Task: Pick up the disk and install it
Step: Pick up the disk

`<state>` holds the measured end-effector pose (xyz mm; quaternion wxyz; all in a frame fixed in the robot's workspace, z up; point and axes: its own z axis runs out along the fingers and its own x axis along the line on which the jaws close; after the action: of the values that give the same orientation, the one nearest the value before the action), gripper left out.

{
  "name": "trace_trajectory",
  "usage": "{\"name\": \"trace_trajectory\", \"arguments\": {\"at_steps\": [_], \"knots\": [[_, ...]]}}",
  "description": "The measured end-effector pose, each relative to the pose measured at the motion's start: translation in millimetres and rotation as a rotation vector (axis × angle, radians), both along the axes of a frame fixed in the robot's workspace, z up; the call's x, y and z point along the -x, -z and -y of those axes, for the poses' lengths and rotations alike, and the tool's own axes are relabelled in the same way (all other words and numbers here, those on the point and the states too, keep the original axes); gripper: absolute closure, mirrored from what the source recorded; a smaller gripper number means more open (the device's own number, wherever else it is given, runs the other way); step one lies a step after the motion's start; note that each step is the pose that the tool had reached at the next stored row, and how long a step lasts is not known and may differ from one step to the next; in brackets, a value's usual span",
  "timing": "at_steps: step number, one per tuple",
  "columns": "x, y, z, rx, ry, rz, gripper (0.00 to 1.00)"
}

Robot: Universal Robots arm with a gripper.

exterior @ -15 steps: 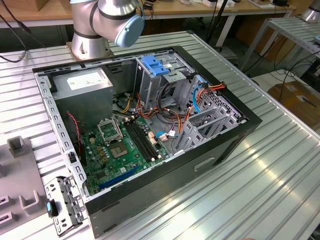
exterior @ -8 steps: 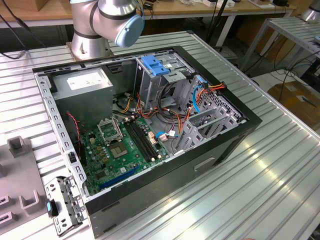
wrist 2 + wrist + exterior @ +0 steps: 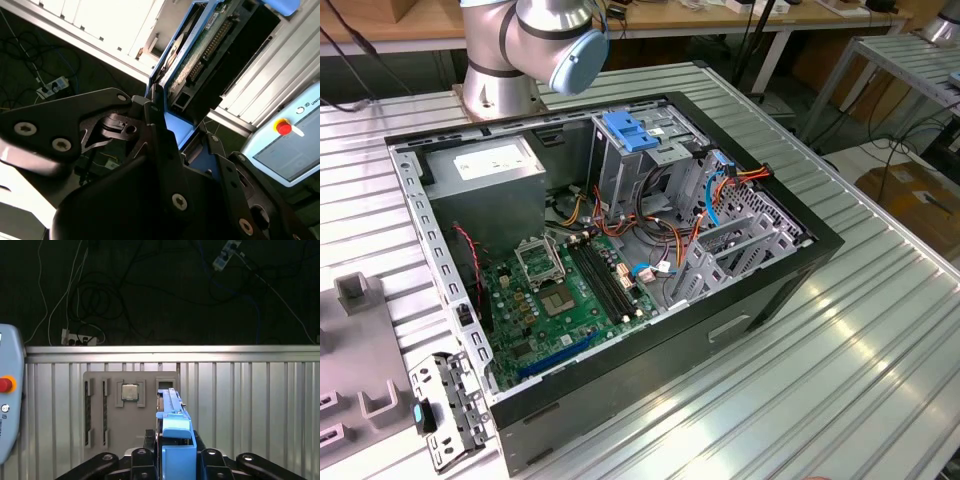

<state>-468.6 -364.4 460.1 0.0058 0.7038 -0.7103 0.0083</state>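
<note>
My gripper [image 3: 174, 454] is clamped on the disk [image 3: 198, 59], which shows blue rails [image 3: 175, 425] and a green board [image 3: 210, 35] on its underside.

The counter [image 3: 860, 330] is a ribbed silver metal surface of long parallel slats. 1 open black computer case [image 3: 650, 390] lies on its side at the middle, its inside facing up. At the exterior view's left edge sits a grey fixture tray [image 3: 360, 350]. A perforated metal bracket [image 3: 450, 410] lies just beside the case's near corner. The arm's base [image 3: 495, 90] stands on the far side of the counter.
</note>
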Motion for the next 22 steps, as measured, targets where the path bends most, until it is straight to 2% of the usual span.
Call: {"name": "trace_trajectory", "arguments": {"at_steps": [4,6,7,11,13,18,22], "knots": [[0.1,-8.8,0.1,-0.0004,0.0,0.0015,0.63],[0.0,-16.2,0.0,-0.0002,0.0,0.0029,0.63],[0.0,-17.1,0.0,-0.0002,0.0,0.0042,0.63],[-0.1,-18.4,0.1,-0.0003,0.0,0.0133,0.63],[0.0,-18.4,0.1,-0.0006,0.0,0.0158,0.63],[-2.1,-17.9,0.3,-0.0003,0.0,0.0161,0.63],[-12.4,-17.7,0.2,0.001,0.0,0.0159,0.63]]}}
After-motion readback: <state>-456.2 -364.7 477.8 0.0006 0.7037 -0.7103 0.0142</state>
